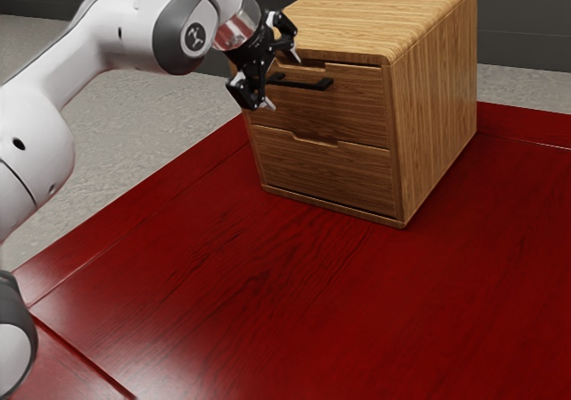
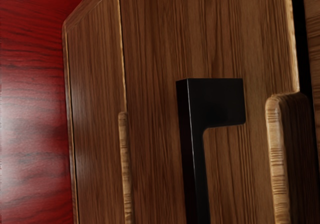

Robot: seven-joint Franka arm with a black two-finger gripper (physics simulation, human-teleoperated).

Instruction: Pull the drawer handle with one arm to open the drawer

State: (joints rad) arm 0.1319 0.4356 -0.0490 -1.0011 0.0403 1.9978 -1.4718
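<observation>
Drawer handle [image 1: 312,82] sits on the shut upper drawer [image 1: 348,110], worktop's [image 1: 294,293] 12 o'clock. End effector [image 1: 281,80] gapes empty about its 9 o'clock end. Grasp pending: close, then pull straight outward.

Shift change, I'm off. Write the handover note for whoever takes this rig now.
Gripper: open, one finger above and one below the drawer handle at its end on the exterior view's left; no grip yet.
Cabinet stands on the red table; top drawer looks shut.
Done: approach to the handle.
Left: close on the handle, pull the drawer out.
</observation>
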